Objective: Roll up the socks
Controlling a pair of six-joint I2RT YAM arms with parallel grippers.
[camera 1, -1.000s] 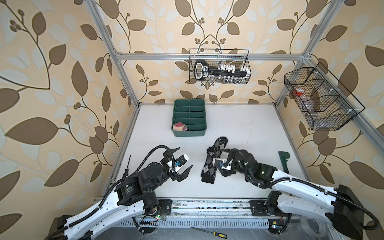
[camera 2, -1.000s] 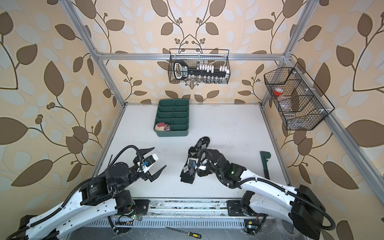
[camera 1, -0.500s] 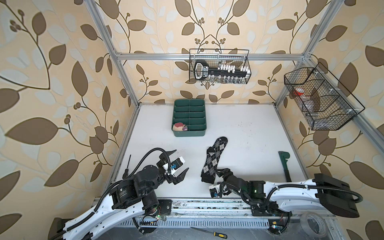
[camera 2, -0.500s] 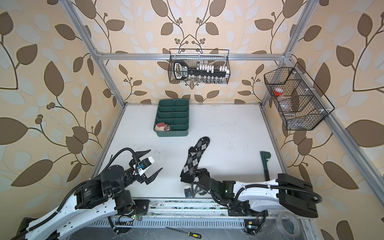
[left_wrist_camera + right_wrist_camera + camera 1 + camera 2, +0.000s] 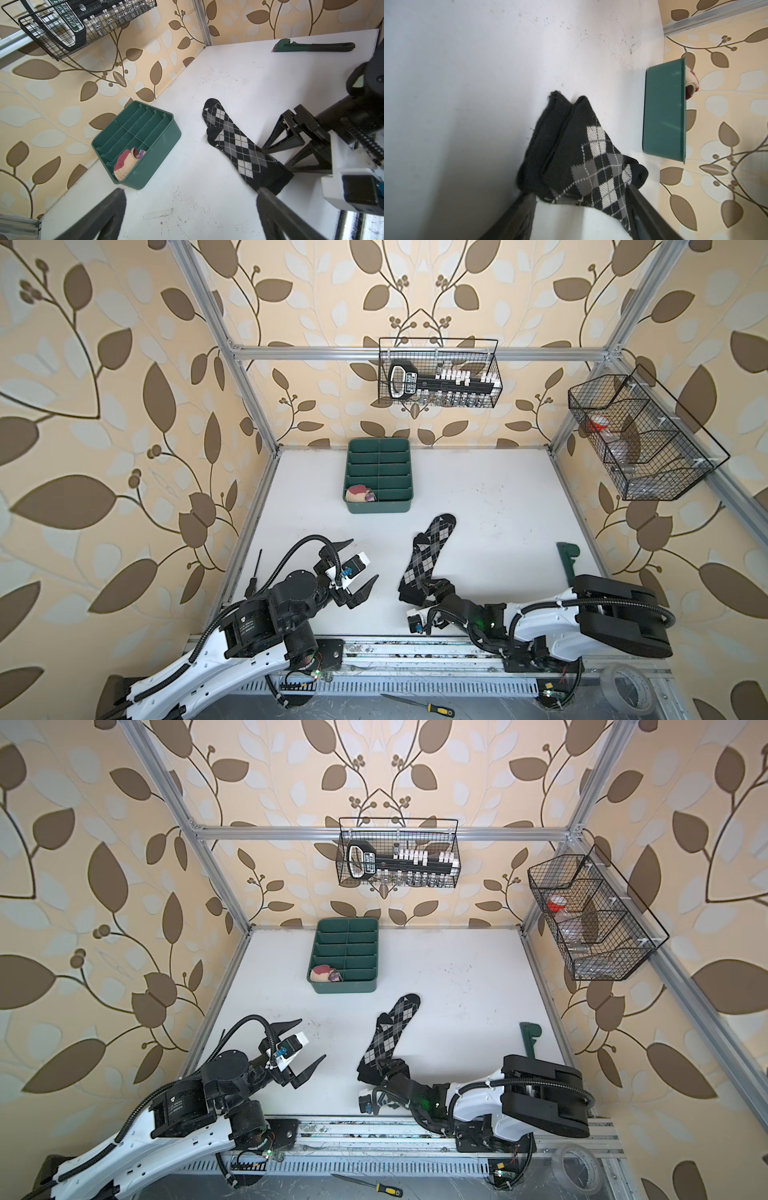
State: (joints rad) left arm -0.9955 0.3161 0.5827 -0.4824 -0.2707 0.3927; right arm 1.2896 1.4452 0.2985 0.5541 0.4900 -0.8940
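**A:** Where was the argyle sock (image 5: 430, 549), and which way did it lie?

**B:** It lay flat on the white worktop (image 5: 498, 497). Its long axis ran from the toe at 1 o'clock to the black cuff at 7 o'clock. The heel made a small black bump on the 9 o'clock side.

**A:** And the claws?

**B:** The right claw (image 5: 432, 587) sat low at the cuff end, so the sock stretched away from it toward 1 o'clock. Its fingers (image 5: 652, 209) stood about half apart, both on the same long side of the sock, one by the cuff's corner and the other farther toward the toe. In the right wrist view the fabric filled the gap between them. I could not tell if they pinched it or only stood beside it. The left claw (image 5: 364, 558) hung wide and empty at 9 o'clock from the cuff, clearly apart from it.

**A:** So the right arm was nearer?

**B:** Yes, much nearer. I judged that the roll should start at the cuff and follow the axis toward the toe.

**A:** What about the materials?

**B:** The argyle sock was a soft knit with black, grey and white diamonds and a plain ribbed cuff. It looked limp, so a roll could loosen. The beige sock (image 5: 359, 493), ribbed with maroon, lay bundled in the 7 o'clock corner compartment of a hard green organiser tray (image 5: 380, 510). The tray stood at 11 o'clock from the toe.
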